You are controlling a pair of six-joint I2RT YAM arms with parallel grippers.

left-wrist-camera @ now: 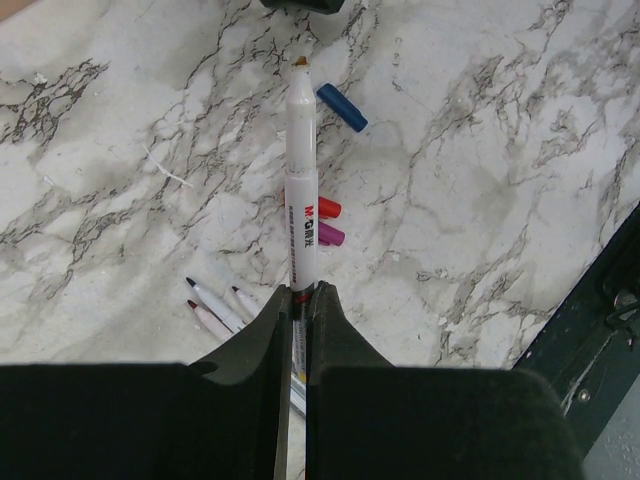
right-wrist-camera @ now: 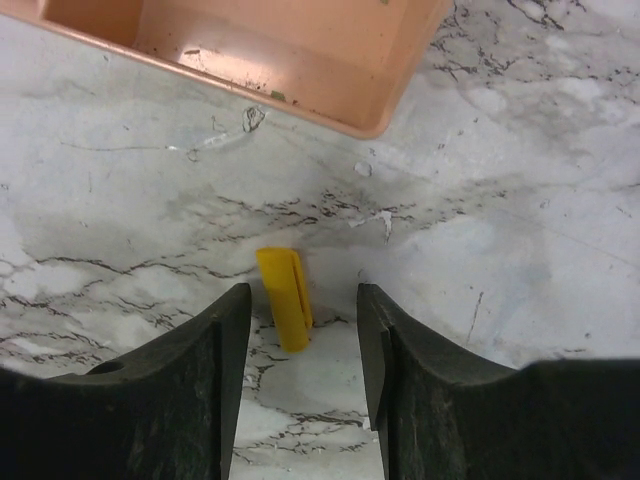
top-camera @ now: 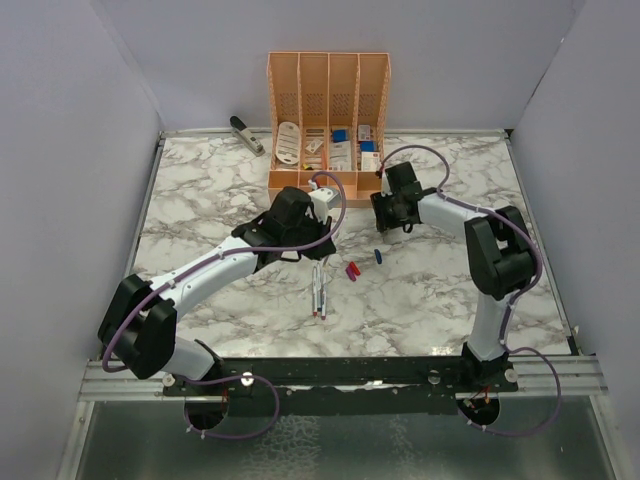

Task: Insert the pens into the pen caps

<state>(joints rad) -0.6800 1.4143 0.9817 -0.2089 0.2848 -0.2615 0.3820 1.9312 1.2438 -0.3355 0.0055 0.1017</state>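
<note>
My left gripper (left-wrist-camera: 300, 296) is shut on a white pen (left-wrist-camera: 301, 180) that juts out ahead of the fingers, its small tip bare, above the marble table. Beyond it on the table lie a blue cap (left-wrist-camera: 342, 107), a red cap (left-wrist-camera: 329, 208) and a purple cap (left-wrist-camera: 331, 235). More uncapped pens (left-wrist-camera: 214, 309) lie to the left of the fingers, the same pens (top-camera: 319, 292) showing mid-table in the top view. My right gripper (right-wrist-camera: 303, 300) is open low over the table. A yellow cap (right-wrist-camera: 285, 297) lies between its fingers, closer to the left one and untouched.
A peach organiser (top-camera: 328, 110) with white and blue items stands at the back centre, its corner (right-wrist-camera: 300, 70) just beyond my right gripper. A grey stapler (top-camera: 246, 133) lies at the back left. The table's black front rail (left-wrist-camera: 590, 330) runs along the front centre.
</note>
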